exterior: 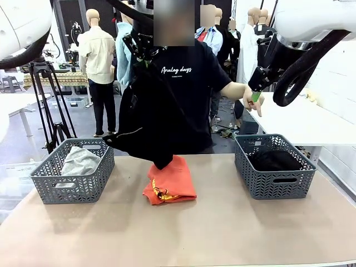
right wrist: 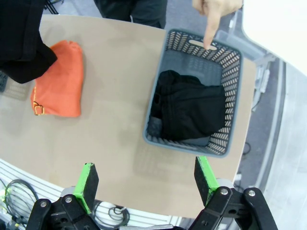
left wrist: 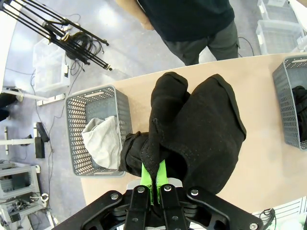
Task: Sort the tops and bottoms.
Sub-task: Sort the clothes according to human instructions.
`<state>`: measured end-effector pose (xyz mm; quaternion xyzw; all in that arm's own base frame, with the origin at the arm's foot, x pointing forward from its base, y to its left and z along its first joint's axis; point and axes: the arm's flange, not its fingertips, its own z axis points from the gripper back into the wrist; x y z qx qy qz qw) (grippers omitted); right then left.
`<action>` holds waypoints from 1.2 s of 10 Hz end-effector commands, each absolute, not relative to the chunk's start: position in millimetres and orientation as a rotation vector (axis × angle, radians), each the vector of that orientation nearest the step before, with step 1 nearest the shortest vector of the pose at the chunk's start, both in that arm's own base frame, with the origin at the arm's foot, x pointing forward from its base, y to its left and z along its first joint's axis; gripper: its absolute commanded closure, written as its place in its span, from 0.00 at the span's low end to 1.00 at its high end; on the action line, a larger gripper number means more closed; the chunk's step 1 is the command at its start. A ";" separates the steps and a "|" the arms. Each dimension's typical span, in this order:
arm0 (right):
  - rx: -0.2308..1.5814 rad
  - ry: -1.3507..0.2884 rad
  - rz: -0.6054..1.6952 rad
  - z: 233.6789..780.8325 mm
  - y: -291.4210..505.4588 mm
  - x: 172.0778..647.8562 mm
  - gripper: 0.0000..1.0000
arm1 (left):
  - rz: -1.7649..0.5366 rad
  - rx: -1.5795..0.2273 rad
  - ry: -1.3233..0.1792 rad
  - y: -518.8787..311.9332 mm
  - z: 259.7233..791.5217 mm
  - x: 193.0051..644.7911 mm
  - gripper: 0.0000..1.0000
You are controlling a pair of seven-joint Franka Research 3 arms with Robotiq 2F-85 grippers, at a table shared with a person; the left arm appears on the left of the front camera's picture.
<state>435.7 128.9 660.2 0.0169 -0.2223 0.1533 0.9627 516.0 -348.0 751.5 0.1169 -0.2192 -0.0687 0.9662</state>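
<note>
My left gripper [exterior: 146, 60] is raised high over the table's middle, shut on a black bottom [exterior: 149, 117] that hangs down in long folds. In the left wrist view the green fingers [left wrist: 154, 176] pinch that black cloth [left wrist: 196, 139]. Under its hem lies the orange-red top [exterior: 169, 181] with a yellow print, also seen as the orange top [right wrist: 60, 86]. A light grey top [exterior: 80, 160] lies in the left basket [exterior: 72, 188]. Another black bottom [right wrist: 189, 108] lies in the right basket [right wrist: 231, 67]. My right gripper [right wrist: 146, 179] hovers open above that basket.
A person in a black lettered T-shirt stands at the far side; one hand [exterior: 250, 100] points a finger [right wrist: 208, 28] down at the right basket [exterior: 278, 186]. A tripod stands on the floor beyond the left basket [left wrist: 76, 124]. Bare tabletop lies in front of the baskets.
</note>
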 end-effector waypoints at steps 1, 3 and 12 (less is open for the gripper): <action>0.034 -0.442 0.307 659.7 128.1 434.3 0.00 | -0.135 0.236 -0.443 -342.7 755.4 512.1 1.00; 0.034 -0.442 0.307 659.7 128.1 434.3 0.00 | -0.135 0.236 -0.443 -342.7 755.4 512.1 1.00; 0.040 -0.491 0.362 677.5 122.7 426.2 0.00 | -0.135 0.236 -0.443 -342.7 755.4 512.1 1.00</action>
